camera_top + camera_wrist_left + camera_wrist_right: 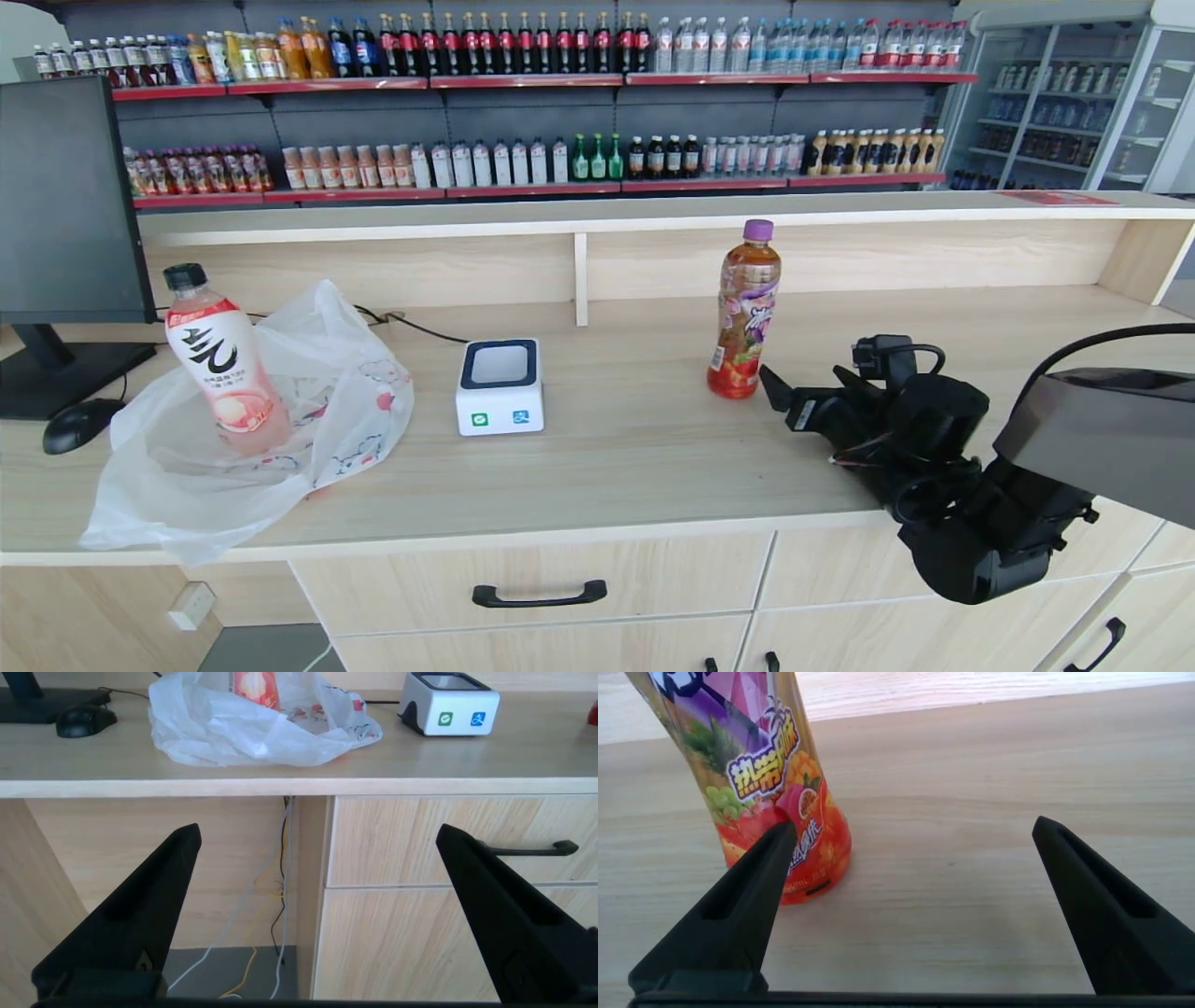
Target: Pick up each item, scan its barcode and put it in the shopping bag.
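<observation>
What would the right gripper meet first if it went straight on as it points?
Probably the purple-capped bottle, standing close ahead of the open right gripper but off-centre, so one finger would likely hit its base first.

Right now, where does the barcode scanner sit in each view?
Head view: scanner on the counter, between shopping bag and juice bottle.
Left wrist view: scanner on the counter, beside the shopping bag.
Right wrist view: faces the juice bottle instead.
Shared landmark: the counter.
</observation>
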You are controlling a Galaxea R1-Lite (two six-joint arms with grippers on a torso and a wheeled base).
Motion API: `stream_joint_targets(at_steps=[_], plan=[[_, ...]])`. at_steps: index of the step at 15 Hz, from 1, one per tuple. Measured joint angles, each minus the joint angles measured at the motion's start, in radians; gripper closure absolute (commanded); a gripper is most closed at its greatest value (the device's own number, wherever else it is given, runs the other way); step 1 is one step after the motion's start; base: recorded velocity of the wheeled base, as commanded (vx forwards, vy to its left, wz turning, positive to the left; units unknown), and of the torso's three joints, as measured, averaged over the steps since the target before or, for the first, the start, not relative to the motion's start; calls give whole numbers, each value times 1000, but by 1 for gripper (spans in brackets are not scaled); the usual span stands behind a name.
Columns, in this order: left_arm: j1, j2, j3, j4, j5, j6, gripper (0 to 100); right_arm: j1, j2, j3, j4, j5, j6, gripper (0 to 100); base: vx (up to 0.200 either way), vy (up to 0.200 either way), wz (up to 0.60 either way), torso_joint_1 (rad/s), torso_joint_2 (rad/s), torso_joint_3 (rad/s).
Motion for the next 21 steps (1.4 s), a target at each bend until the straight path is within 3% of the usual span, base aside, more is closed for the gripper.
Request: stream_joint_targets(at_steps=[4,9,15,21], plan=[[1,0,0,0,0,0,0,-5,-22,5,3,0,0,0,0,0,0,0,0,0],[1,0,0,1,0,0,0,67,-138,10,-2,32,-11,0,0,0,0,0,0,0],[0,0,0,1,0,10,0,143,-118,-23,-2,40,-11,0,0,0,0,0,0,0],[0,0,0,0,0,11,0,102,-27,-93,-2,17,-9,0,0,0,0,0,0,0]])
